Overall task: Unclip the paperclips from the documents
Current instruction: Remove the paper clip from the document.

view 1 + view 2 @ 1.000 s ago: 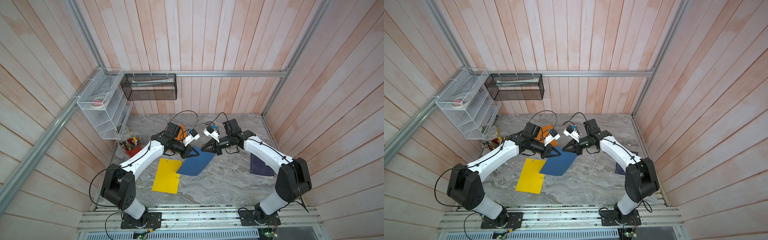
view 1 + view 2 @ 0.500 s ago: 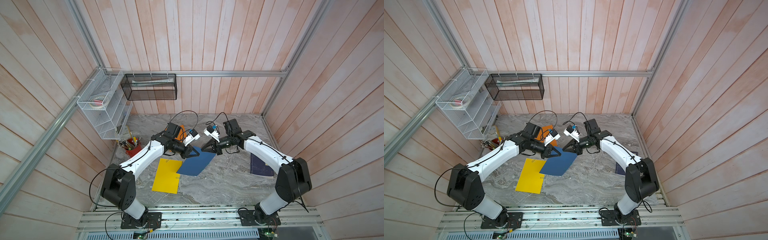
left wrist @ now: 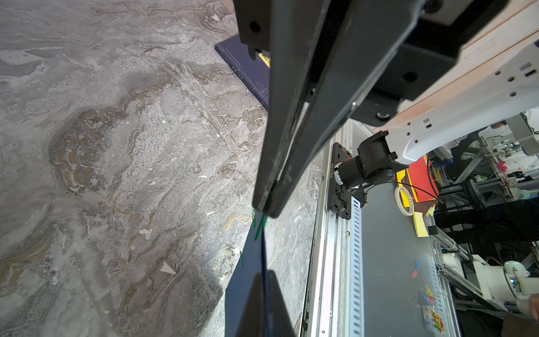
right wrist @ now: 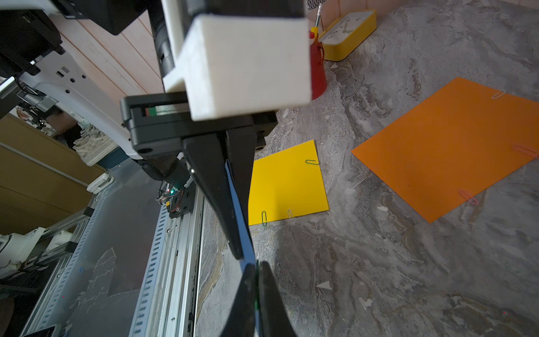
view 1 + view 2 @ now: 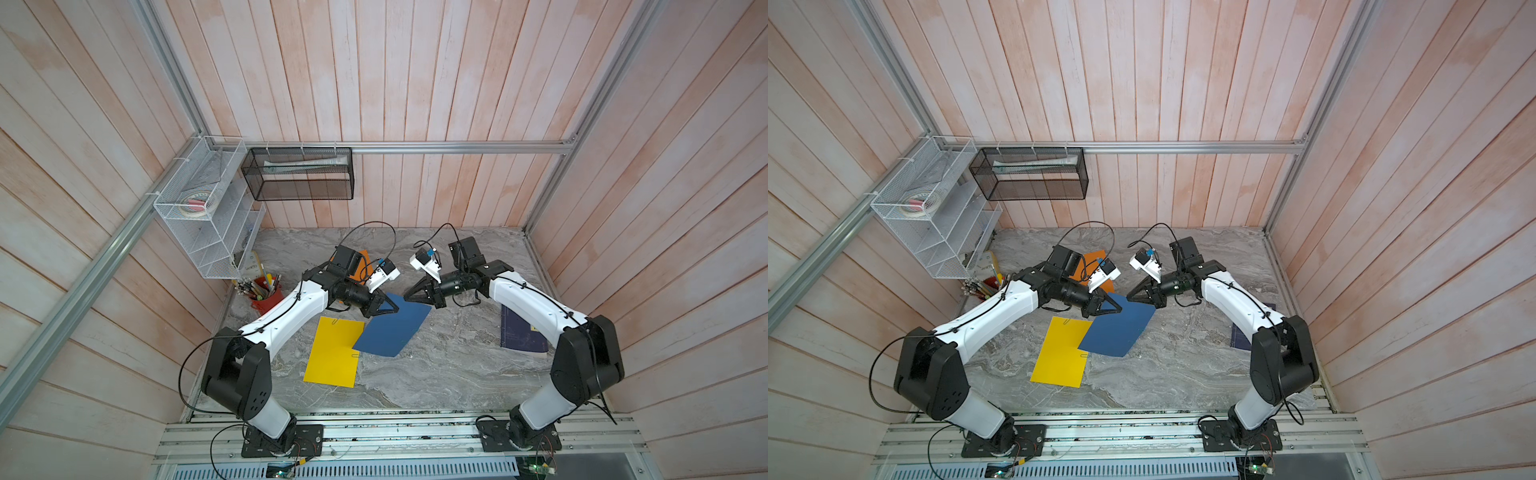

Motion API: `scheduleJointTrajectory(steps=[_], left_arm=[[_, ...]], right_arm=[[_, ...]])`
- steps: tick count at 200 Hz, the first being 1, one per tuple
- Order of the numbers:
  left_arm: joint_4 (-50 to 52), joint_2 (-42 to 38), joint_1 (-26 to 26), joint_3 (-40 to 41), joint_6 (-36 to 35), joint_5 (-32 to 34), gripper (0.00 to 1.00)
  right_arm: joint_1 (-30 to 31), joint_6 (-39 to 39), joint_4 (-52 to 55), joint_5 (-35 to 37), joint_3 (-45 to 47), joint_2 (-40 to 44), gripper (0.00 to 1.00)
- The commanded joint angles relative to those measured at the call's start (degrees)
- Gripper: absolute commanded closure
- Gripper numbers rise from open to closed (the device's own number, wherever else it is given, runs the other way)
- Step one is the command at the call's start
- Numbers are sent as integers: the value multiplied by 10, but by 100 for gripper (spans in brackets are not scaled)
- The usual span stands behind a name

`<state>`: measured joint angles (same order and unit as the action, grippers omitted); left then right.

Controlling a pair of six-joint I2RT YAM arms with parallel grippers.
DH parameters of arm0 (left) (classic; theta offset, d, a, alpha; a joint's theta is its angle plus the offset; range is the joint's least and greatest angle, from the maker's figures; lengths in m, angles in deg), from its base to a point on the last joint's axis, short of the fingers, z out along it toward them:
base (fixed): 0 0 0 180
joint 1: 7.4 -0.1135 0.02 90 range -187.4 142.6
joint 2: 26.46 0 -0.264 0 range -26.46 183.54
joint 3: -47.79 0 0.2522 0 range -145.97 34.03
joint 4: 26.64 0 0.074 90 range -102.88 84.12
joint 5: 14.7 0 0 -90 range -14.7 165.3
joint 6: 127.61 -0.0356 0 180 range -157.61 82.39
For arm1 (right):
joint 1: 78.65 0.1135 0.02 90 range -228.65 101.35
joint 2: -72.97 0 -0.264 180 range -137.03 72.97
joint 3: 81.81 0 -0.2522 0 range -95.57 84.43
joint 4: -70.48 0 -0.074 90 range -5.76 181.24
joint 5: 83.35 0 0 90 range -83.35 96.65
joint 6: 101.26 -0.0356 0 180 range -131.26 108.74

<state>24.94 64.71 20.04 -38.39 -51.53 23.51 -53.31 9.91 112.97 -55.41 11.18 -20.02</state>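
Observation:
The dark blue document (image 5: 390, 330) is lifted at its far edge between both arms, its near part hanging in the air. My left gripper (image 5: 392, 309) is shut on the blue sheet's corner (image 3: 262, 291). My right gripper (image 5: 408, 298) is shut on a green paperclip (image 3: 259, 227) at that same edge, with green wire showing between its fingertips (image 4: 256, 280). A second green paperclip (image 3: 241, 258) sits further along the edge. The yellow sheet (image 4: 287, 181) and the orange document (image 4: 449, 146) lie flat with several paperclips on their edges.
A navy book (image 5: 521, 334) lies under the right arm. A red pen cup (image 5: 264, 293) and a yellow clock (image 4: 347, 32) stand at the back left. A white wire shelf (image 5: 208, 216) and a black mesh basket (image 5: 299, 174) hang on the walls.

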Motion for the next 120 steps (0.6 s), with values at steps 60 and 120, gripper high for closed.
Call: scheduleJointTrajectory(steps=[60,120], left_arm=[[13,-5,2,1,-10,4,100],[15,-2,4,-2,-11,8,100]], right_arm=[[-8,-6,-4,-12,-8,10,92],[-21,-19,-20,-22,1,23,92]])
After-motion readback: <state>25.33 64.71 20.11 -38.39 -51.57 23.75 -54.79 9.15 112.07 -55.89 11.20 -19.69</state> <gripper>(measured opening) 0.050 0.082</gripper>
